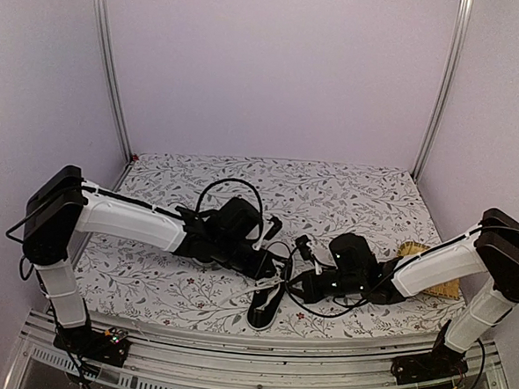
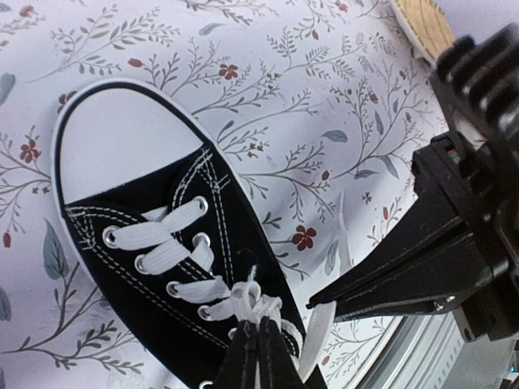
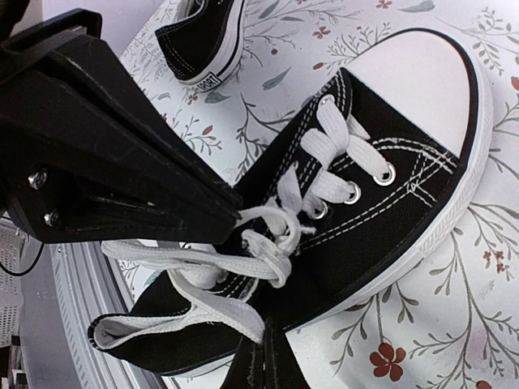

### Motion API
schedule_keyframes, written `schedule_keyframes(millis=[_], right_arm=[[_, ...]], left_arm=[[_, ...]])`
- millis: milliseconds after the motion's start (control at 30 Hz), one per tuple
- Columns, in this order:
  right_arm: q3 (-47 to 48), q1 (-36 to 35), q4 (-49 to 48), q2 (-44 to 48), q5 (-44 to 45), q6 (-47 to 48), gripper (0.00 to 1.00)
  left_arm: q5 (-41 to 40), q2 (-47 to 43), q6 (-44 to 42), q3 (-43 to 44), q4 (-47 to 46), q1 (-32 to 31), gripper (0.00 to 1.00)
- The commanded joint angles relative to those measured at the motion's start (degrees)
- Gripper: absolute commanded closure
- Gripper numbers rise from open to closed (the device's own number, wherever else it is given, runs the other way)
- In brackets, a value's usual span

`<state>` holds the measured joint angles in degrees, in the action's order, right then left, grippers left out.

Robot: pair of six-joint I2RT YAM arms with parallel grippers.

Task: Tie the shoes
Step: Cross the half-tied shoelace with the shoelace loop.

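Left end effector [image 2: 259, 331] and right end effector [image 3: 268, 339], both shut, pinched the lace [image 3: 203, 258] of the shoe [image 3: 405, 186] by the table's [image 1: 348, 191] near edge; an even, low outward pull would cinch it.

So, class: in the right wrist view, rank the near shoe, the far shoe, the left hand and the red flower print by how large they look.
1. near shoe
2. left hand, looming because it is close to the lens
3. far shoe, partly cut off
4. red flower print
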<state>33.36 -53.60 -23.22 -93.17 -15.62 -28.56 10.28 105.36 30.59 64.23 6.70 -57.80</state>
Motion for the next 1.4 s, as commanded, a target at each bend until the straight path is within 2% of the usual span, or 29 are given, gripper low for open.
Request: schedule_keyframes(millis=[0,233,900,1233,1367], right_arm=[[2.3,0.1,-0.2,2.6,-0.6,-0.7,0.98],[6.0,0.1,-0.1,-0.3,-1.8,-0.8,0.98],[10.6,-0.8,-0.6,-9.2,-4.9,-0.6,0.98],[9.8,-0.8,-2.4,-9.6,-1.5,-3.2,0.98],[9.5,-0.7,-3.1,-9.8,-1.6,-3.9,0.98]], left_arm=[[-2.8,-5.1,2.5,-3.0,-2.8,-0.5,1.0],[-0.8,-6.3,6.9,-8.4,-11.3,-0.5,1.0],[2.3,-4.9,10.3,-11.7,-18.2,-0.6,1.0],[6.7,-4.7,13.9,-16.0,-25.1,-0.6,1.0],[6.5,-6.6,14.3,-17.5,-25.5,-0.3,0.87]])
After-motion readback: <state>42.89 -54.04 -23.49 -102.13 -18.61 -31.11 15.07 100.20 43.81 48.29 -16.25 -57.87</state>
